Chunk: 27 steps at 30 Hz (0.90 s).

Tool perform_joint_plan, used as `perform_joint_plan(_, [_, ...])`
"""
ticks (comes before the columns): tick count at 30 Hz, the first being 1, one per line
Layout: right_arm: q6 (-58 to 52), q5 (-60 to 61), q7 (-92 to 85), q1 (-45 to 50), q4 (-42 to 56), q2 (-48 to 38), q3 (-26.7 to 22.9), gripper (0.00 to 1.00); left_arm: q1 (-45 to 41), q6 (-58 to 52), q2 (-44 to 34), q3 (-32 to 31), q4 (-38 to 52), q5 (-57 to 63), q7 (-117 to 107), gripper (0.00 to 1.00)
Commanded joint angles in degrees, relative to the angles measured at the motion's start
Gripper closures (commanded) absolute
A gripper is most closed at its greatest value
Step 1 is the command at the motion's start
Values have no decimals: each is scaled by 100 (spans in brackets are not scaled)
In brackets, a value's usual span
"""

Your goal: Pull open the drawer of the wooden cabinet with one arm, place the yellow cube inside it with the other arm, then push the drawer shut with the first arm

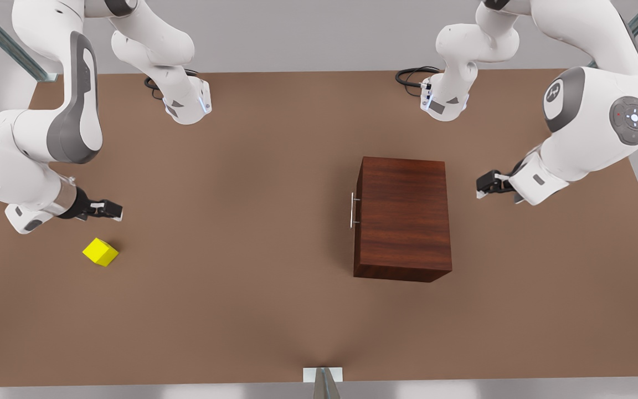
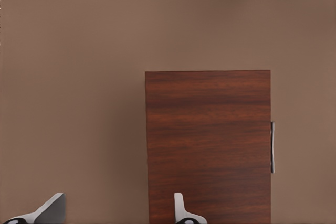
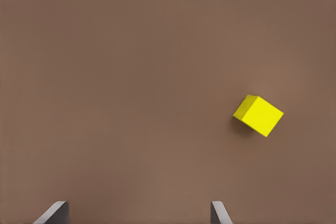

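The wooden cabinet [image 1: 403, 218] stands on the brown tabletop [image 1: 241, 166], toward the front view's right. Its drawer [image 1: 356, 213] is closed, and the thin silver bar handle [image 1: 351, 210] is on the side that faces the front view's left. The yellow cube [image 1: 100, 252] lies on the tabletop far at the front view's left, well apart from the cabinet. The right end effector [image 1: 113, 210] hovers near the cube, not touching it; in the right wrist view its fingers [image 3: 52, 214] are spread apart and hold nothing. The left end effector [image 1: 484, 184] is at the front view's right, beside the cabinet on the side opposite the handle, with its fingers [image 2: 181, 211] also apart and empty.
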Motion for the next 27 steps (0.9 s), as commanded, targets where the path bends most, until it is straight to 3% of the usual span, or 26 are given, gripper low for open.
perform_joint_plan(1, [130,3,61,1,3,-6,0,0,-4,176,-6,-2,9,9,-506,0])
perform_joint_plan(3, [130,29,535,-8,20,73,0,0,-48,194,3,-11,-9,36,-471,0])
perform_joint_plan(6, [139,38,3479,-78,73,275,-52,0,-794,9,38,-55,-202,62,-1156,0])
perform_joint_plan(9, [508,38,3612,-201,55,574,-61,0,-2613,-44,126,-63,-132,694,-2756,0])
perform_joint_plan(10, [508,38,3621,-297,55,618,-70,0,-3220,62,494,-72,70,985,-3142,0])
perform_joint_plan(13, [763,12,3586,-561,55,934,-61,0,-4002,193,1408,-72,694,1301,-4775,0])
perform_joint_plan(16, [1193,11,3524,-948,64,1321,-61,0,-4249,941,1954,-72,685,1687,-6043,0])
perform_joint_plan(22, [1202,-41,3243,-1290,416,1989,-61,0,-4249,1134,2429,-37,677,2786,-5569,0])
perform_joint_plan(27, [1764,-59,2821,-1440,389,2359,-52,0,-4249,1090,2649,-11,615,2954,-5270,0])
